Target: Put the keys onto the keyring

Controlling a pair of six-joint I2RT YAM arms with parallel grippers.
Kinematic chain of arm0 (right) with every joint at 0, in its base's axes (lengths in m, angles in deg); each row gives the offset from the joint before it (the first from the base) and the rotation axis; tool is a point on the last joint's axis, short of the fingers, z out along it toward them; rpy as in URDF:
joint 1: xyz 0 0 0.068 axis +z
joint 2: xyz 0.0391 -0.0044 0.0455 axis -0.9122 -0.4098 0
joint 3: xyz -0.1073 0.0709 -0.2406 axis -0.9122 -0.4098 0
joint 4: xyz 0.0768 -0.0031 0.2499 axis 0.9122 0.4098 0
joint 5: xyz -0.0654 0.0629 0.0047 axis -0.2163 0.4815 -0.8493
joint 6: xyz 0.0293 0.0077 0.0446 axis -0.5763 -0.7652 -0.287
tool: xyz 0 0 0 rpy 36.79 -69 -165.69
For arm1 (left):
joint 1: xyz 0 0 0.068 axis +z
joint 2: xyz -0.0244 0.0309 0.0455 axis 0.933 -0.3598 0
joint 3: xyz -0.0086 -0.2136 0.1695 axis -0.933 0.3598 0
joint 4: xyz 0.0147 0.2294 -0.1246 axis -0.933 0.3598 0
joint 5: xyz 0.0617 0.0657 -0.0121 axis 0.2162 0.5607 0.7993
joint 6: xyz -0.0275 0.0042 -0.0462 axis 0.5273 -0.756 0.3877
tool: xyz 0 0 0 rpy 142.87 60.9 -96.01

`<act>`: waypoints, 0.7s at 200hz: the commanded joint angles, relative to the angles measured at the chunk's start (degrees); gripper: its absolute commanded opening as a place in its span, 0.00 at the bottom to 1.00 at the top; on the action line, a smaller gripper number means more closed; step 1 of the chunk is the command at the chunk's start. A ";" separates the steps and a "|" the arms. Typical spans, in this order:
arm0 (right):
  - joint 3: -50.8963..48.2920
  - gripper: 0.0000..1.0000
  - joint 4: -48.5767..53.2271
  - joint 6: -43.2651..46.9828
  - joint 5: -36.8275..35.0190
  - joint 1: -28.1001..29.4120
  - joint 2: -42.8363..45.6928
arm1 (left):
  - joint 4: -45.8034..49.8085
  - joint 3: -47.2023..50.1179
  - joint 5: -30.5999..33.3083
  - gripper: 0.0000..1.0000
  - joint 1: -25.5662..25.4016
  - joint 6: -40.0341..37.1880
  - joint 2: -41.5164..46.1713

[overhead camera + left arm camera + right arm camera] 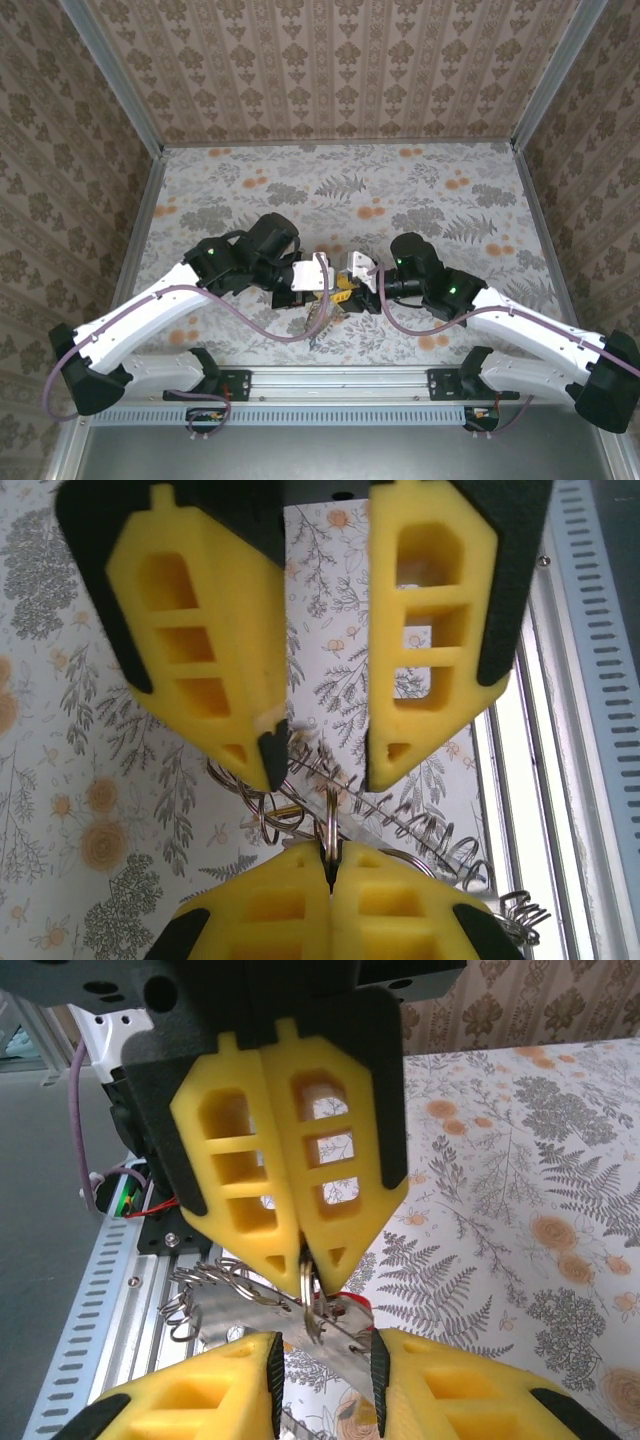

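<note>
**Keyring** point(415, 815): a coiled, silvery loop held up above the bench point(90, 730), midway between the two arms. In the left wrist view its long axis runs obliquely, from between the right fingertips toward the rail. A small ring point(330, 825) stands upright against the coil, touching it. Whether it belongs to the keyring or to a key cannot be told. A fleck of red, probably the red key point(346, 1303), lies just behind this ring, with a flat metal strip point(250, 1320) beneath. The other keys cannot be made out.

**Left gripper**: fingers together, clamped on the top of the small ring.

**Right gripper**: fingers apart, holding nothing, facing the left gripper tip to tip. The small ring lies on the centre line of the right gap, just beyond the fingertips and nearly edge-on to them.

**Judgement:** the left arm serves as holder, and the right, equally near, is the free one. A short advance along its own axis would bring the ring between its fingers. The coil on the near side may snag the finger there.
</note>
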State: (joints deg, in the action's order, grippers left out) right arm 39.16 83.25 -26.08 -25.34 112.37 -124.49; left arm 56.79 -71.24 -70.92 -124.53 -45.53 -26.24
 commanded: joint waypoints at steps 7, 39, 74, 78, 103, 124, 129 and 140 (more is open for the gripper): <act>1.65 0.30 -1.34 -1.41 0.32 0.28 -0.54 | 0.48 -2.83 -0.78 0.00 -0.46 -1.58 -0.25; 1.38 0.25 -3.57 -2.81 1.48 0.51 -1.55 | -0.77 -2.54 -1.38 0.00 -0.47 -0.95 0.09; 1.38 0.19 -3.94 -3.03 1.84 0.94 -2.22 | -1.85 -2.05 -1.07 0.00 -0.37 -0.28 0.63; 1.30 0.18 -3.95 -3.01 1.85 0.98 -2.21 | -1.87 -2.05 -0.93 0.00 -0.37 -0.18 0.61; 1.20 0.01 -4.43 -3.40 2.35 1.09 -2.21 | -2.19 -1.75 -0.70 0.00 -0.29 0.18 0.70; 0.13 0.00 -6.93 -4.33 2.75 1.12 -1.40 | -3.84 -0.51 -0.51 0.13 0.11 1.36 1.73; -0.43 0.00 -7.95 -4.65 2.76 1.10 -1.05 | -4.51 -0.04 -0.75 0.15 0.35 1.67 2.36; -1.76 0.00 -10.83 -5.58 2.77 1.09 -0.19 | -6.29 1.80 -1.66 0.19 0.99 2.58 4.05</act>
State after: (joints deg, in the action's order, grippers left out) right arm 39.12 79.62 -29.93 -23.63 113.01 -126.26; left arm 56.29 -71.24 -70.14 -124.48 -45.02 -26.04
